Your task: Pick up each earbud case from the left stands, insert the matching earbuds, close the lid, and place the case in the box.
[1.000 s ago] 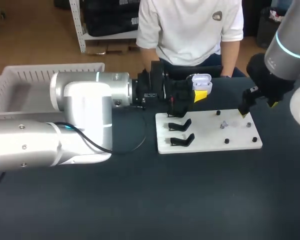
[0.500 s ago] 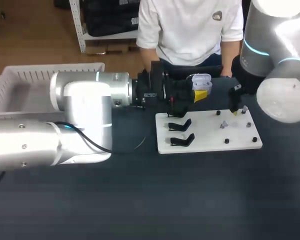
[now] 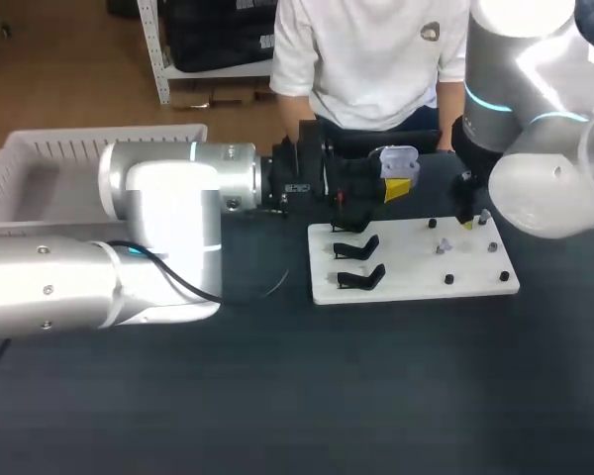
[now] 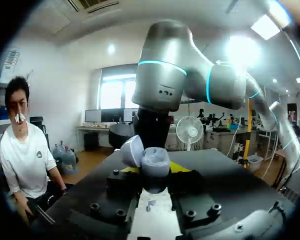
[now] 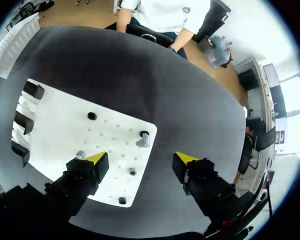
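Head view: gripping the open earbud case point(image 3: 398, 160) firmly in the left gripper point(image 3: 397, 184), just beyond the white board's point(image 3: 416, 282) far edge; poising the right gripper point(image 3: 466, 220) over its far right corner, beside an earbud point(image 3: 484, 216).
Left wrist view: hold the case steady, lid open.
Right wrist view: spread wide, earbud just ahead between the tips; centre, lower straight, pinch gently.

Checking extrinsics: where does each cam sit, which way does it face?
Head view: above and behind, facing down at the table; left arm, right arm show.
Left wrist view: on that wrist, facing along the left gripper holding the earbud case; right arm beyond.
Right wrist view: on that wrist, facing down past the open right gripper at the white board.
Shared: head and right wrist both show the white board.
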{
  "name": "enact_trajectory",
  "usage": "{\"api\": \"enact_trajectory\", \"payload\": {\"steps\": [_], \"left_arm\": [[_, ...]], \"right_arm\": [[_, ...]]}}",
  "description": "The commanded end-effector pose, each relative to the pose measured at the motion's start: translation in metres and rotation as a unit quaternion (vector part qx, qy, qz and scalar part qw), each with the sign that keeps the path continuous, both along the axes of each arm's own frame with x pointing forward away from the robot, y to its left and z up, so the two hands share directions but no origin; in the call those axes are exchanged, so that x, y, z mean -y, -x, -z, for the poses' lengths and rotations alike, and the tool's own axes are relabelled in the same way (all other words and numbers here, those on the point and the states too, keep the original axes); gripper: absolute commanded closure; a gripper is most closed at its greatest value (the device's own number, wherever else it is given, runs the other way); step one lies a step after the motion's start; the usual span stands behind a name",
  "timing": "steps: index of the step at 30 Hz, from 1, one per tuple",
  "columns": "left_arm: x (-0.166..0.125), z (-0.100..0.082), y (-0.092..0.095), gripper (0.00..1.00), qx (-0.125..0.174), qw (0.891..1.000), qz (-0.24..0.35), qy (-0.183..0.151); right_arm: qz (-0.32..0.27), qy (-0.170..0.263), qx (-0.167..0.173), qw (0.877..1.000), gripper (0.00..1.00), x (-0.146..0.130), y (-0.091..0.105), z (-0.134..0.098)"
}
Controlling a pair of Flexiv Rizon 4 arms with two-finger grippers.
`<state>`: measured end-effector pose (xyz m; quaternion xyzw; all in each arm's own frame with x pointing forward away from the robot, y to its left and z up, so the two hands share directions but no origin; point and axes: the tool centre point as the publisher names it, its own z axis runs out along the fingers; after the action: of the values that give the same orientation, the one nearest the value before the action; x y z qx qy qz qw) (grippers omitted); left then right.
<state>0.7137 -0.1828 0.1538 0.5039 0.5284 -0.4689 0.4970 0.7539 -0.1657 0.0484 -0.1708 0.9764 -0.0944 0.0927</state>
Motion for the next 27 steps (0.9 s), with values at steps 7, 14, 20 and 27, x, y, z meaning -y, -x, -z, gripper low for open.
{"api": "enact_trajectory", "payload": {"steps": [7, 14, 20, 27], "left_arm": [[0.001, 0.001, -0.001, 1.00, 0.001, 1.000, 0.000, 0.002], [0.001, 0.001, -0.001, 1.00, 0.001, 1.000, 0.000, 0.002], [0.001, 0.001, -0.001, 1.00, 0.001, 1.000, 0.000, 0.002], [0.001, 0.001, -0.001, 1.00, 0.001, 1.000, 0.000, 0.002]], "right_arm": [[0.011, 0.002, 0.001, 1.000, 0.52, 0.001, -0.008, 0.015], [0.018, 0.001, -0.001, 1.000, 0.54, 0.003, -0.010, 0.022], [0.024, 0.001, 0.002, 1.000, 0.57, 0.003, -0.013, 0.023], [0.027, 0.004, 0.005, 1.000, 0.64, 0.003, -0.017, 0.023]]}}
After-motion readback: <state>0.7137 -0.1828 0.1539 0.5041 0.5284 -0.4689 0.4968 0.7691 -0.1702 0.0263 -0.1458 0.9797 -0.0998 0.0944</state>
